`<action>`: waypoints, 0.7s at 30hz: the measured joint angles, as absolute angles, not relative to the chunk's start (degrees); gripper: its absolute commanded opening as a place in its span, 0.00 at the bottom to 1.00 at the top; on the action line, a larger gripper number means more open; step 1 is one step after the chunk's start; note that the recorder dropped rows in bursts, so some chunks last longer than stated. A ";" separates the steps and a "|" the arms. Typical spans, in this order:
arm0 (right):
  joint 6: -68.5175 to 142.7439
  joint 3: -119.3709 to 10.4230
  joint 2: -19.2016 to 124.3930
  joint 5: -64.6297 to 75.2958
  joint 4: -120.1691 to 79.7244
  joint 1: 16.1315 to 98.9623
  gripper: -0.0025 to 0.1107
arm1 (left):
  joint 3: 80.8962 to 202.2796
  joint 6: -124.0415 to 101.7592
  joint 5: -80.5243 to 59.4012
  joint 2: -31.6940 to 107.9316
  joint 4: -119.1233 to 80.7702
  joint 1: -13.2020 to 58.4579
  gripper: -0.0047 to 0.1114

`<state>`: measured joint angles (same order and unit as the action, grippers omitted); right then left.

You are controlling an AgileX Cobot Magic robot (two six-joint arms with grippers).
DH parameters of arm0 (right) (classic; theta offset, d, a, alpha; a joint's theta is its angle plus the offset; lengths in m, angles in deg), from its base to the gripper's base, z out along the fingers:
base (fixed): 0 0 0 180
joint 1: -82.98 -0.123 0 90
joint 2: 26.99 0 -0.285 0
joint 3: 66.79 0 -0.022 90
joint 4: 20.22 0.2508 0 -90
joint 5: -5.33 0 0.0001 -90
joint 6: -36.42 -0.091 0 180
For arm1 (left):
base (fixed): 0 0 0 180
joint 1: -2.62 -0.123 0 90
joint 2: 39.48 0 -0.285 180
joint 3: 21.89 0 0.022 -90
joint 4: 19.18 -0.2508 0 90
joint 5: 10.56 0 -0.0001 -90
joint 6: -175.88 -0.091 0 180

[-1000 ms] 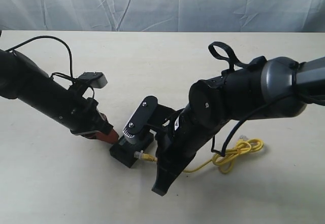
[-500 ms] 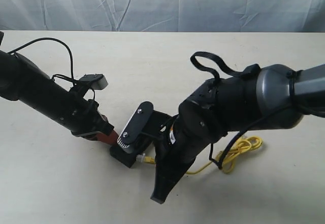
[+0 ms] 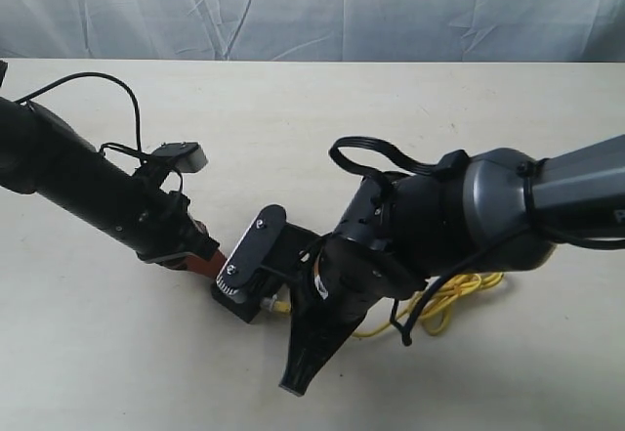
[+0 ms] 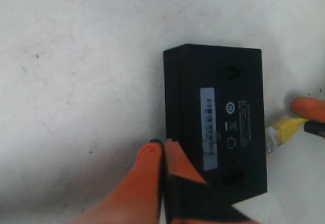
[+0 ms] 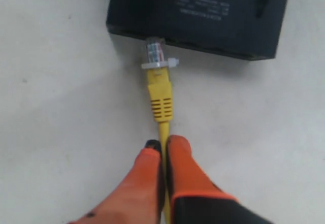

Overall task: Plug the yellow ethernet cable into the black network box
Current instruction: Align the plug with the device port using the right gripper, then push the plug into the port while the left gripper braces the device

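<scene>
The black network box point(image 4: 213, 107) lies flat on the table, white label strip point(image 4: 208, 127) up. My left gripper point(image 4: 163, 146) is shut with nothing between its orange fingers, and its tips rest against the box's long side. In the exterior view the left gripper point(image 3: 212, 259) touches the box point(image 3: 242, 303), which is mostly hidden under my right wrist. My right gripper point(image 5: 163, 145) is shut on the yellow ethernet cable point(image 5: 163, 130) just behind its yellow boot. The clear plug point(image 5: 155, 49) meets the box's point(image 5: 203, 10) edge; I cannot tell how deep it sits.
The cable's loose coil point(image 3: 459, 292) lies on the table to the right, partly under my right arm. A black robot cable point(image 3: 366, 152) loops above that arm. A wrinkled grey backdrop point(image 3: 312, 6) closes off the far table edge.
My right arm has turned a little at the wrist, while the plug has stayed at the box. Its black cable loop has shifted left. The left arm has stayed in place.
</scene>
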<state>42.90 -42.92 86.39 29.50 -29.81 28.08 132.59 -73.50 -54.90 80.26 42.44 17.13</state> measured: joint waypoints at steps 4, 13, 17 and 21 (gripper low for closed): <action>39.15 -42.92 86.39 29.50 -33.80 28.08 0.01 | 132.59 -73.50 -54.90 80.26 42.44 17.13 0.04; 38.02 -42.92 86.39 29.36 -34.34 28.08 0.01 | 132.59 -73.50 -54.90 80.26 42.44 17.13 0.04; 38.84 -42.92 86.39 29.85 -34.20 28.08 0.01 | 132.59 -73.50 -54.90 80.26 42.44 17.13 0.04; 41.23 -42.92 86.39 29.90 -33.60 28.08 0.01 | 132.59 -73.50 -54.90 80.26 42.44 17.13 0.04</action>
